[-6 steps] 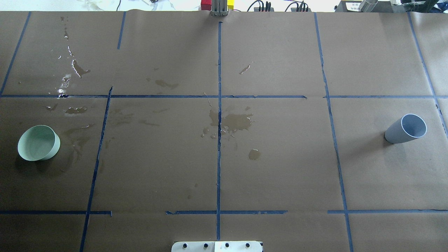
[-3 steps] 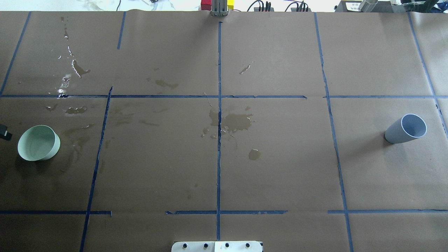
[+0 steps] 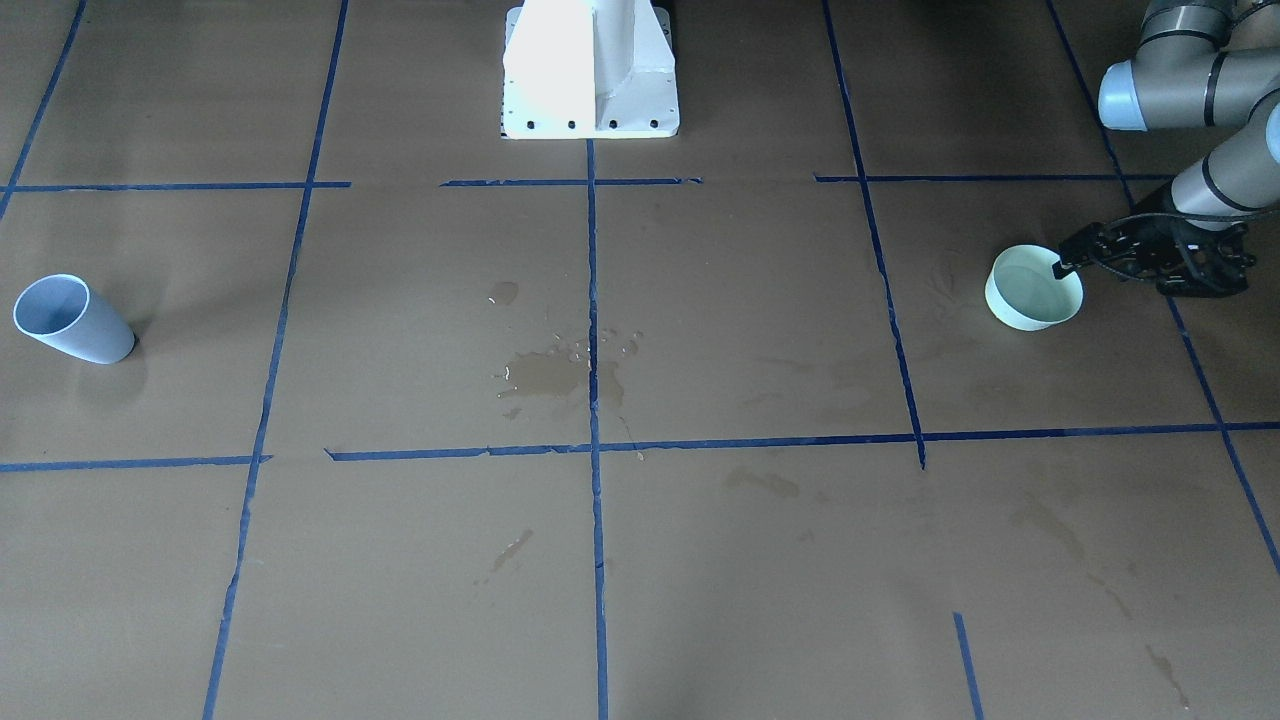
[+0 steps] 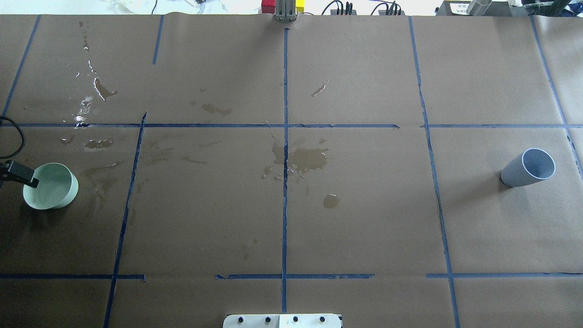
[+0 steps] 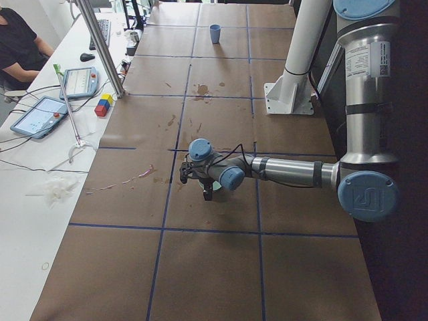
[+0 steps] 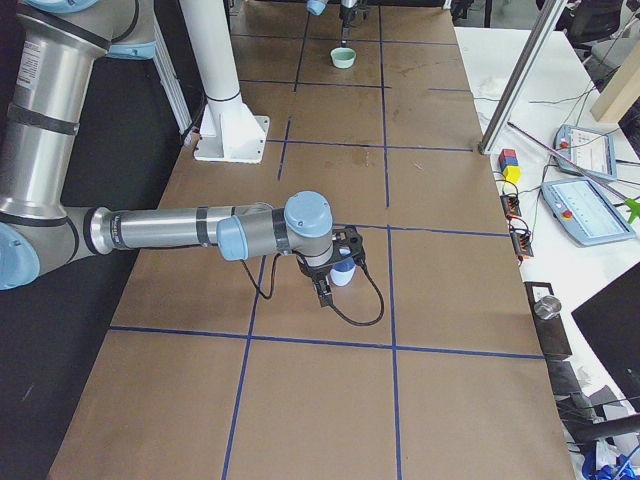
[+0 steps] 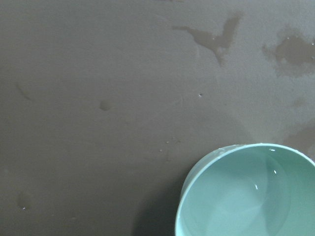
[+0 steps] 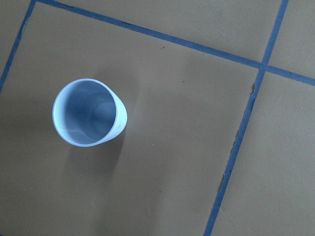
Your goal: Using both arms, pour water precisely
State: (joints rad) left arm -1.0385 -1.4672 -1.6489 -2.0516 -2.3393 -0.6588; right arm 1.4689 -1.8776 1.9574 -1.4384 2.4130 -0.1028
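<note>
The water is in the mint-green bowl, where I see it only as a faint shine with a few small bright points. The bowl stands upright on the brown paper at my left end of the table. More water lies spilled on the paper. A puddle is in the middle, across a line of blue tape, and smaller wet marks are near the bowl.

My left arm reaches low to the bowl from its outer side. The left gripper is at the bowl's rim, and in the overhead view one black finger lies over the edge of the rim. I cannot tell if it touches the rim, but this gripper is spread wide. My left wrist camera looks down and shows the bowl in its lower right corner.

My right arm is stretched high over the other end of the table. The right gripper hangs well higher than the light blue cup, which stands upright. I see this gripper only from the side, but its fingers are spread wide. My right wrist camera looks into the cup's open mouth from above. The bowl and the cup are well apart.
</note>
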